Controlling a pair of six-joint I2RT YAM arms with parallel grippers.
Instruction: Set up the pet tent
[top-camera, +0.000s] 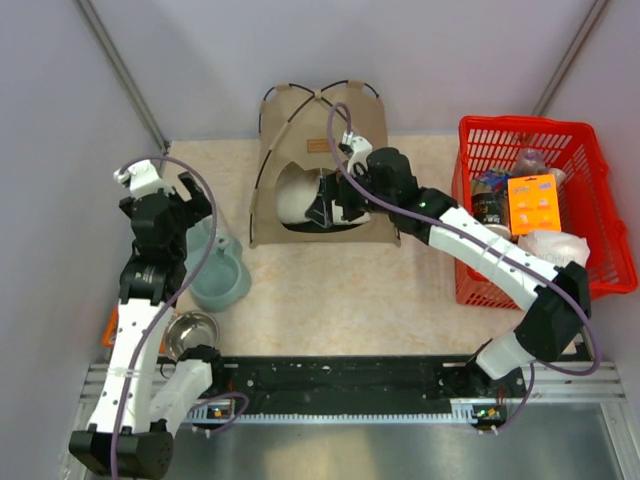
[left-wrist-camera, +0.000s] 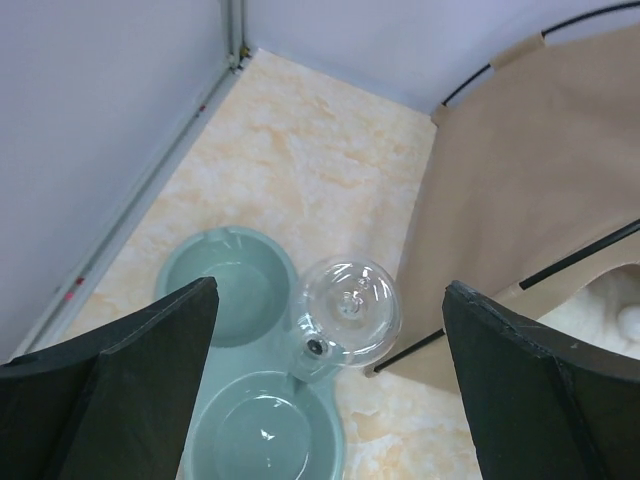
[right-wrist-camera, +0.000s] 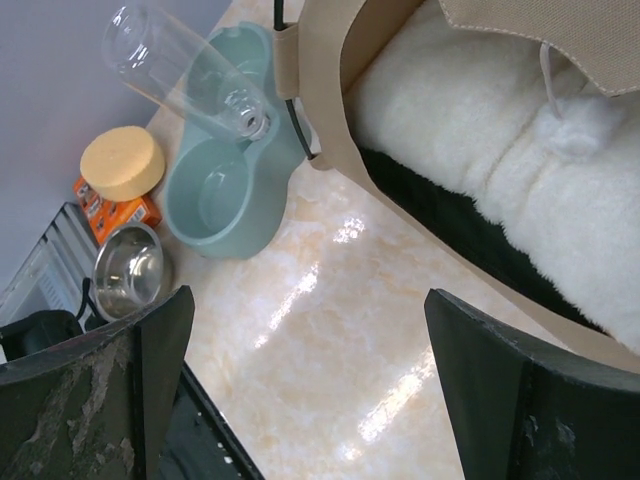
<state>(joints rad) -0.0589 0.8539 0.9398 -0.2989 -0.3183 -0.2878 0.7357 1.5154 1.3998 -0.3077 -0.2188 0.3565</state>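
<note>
The pet tent (top-camera: 320, 140) stands upright at the back middle of the table, tan fabric over thin black poles, its rounded doorway facing the arms. My right gripper (top-camera: 337, 203) hovers open just in front of that doorway with nothing between its fingers. In the right wrist view the right gripper (right-wrist-camera: 305, 300) spans bare tabletop, with the tent's doorway rim (right-wrist-camera: 330, 120), a cream pillow (right-wrist-camera: 470, 140) and a small white ball (right-wrist-camera: 580, 130) above it. My left gripper (top-camera: 160, 182) is open and empty, left of the tent. In the left wrist view the left gripper (left-wrist-camera: 330, 300) stands beside the tent's side panel (left-wrist-camera: 530, 170).
A teal double-bowl feeder (top-camera: 222, 278) with a clear bottle (left-wrist-camera: 345, 310) sits under the left gripper, close to the tent's left corner. A steel bowl (top-camera: 192, 333), a yellow sponge (right-wrist-camera: 122, 163) and an orange box (right-wrist-camera: 115, 212) lie near left. A red basket (top-camera: 545, 150) with goods stands right.
</note>
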